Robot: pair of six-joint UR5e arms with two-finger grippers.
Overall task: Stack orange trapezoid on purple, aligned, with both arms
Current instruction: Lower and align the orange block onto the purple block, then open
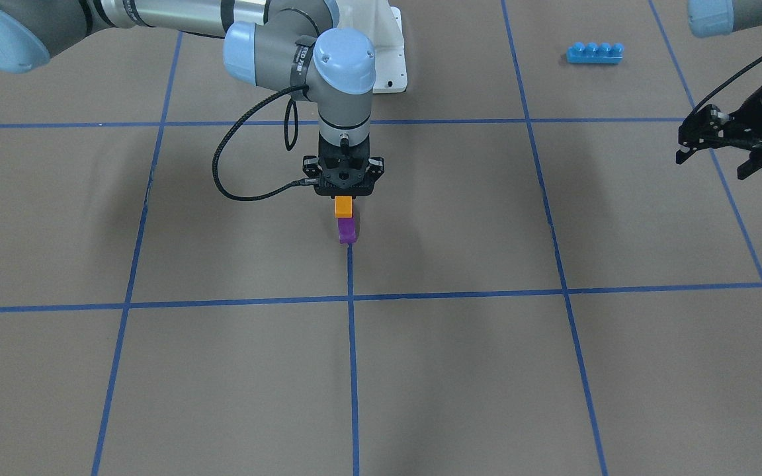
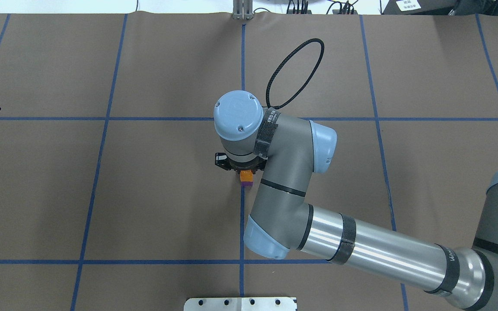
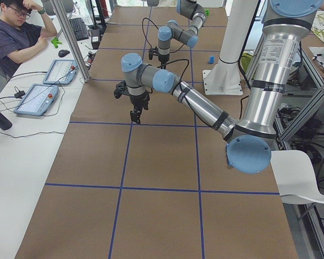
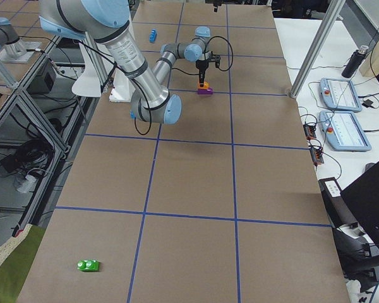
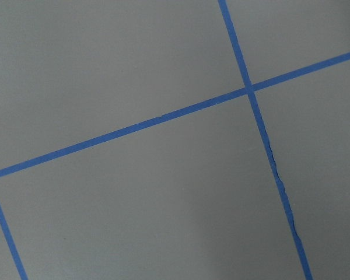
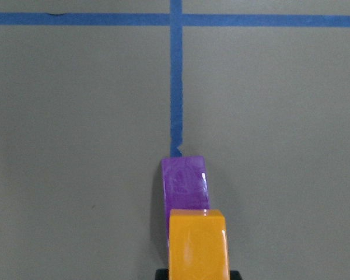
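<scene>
The orange trapezoid (image 1: 343, 207) sits directly over the purple block (image 1: 346, 231), near the middle of the table at the end of a blue tape line. My right gripper (image 1: 344, 198) points straight down and is shut on the orange trapezoid. In the right wrist view the orange trapezoid (image 6: 198, 242) overlaps the near end of the purple block (image 6: 184, 181). I cannot tell whether the two touch. My left gripper (image 1: 715, 162) is open and empty, held above the table far off to the robot's left. The left wrist view shows only the table and tape lines.
A long blue four-stud brick (image 1: 594, 52) lies near the robot's base on its left side. A small green toy (image 4: 88, 266) lies at the table's end on the robot's right. Operator tablets (image 4: 344, 95) lie along the far edge.
</scene>
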